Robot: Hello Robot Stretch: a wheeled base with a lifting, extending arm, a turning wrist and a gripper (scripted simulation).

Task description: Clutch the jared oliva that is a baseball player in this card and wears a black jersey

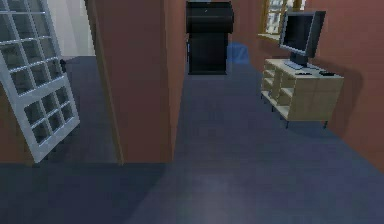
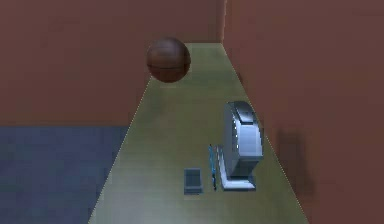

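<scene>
Caution first: we should confirm that the small dark flat piece left of the grey stand, on the table nearer than the brown ball, is the card, and we cannot tell the gripper's state.

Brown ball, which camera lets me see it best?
The arm side view. There the brown ball shows whole, near the far end of the tabletop, with nothing in front of it. The forward view looks along a hall toward a TV on a pale shelf unit.
</scene>
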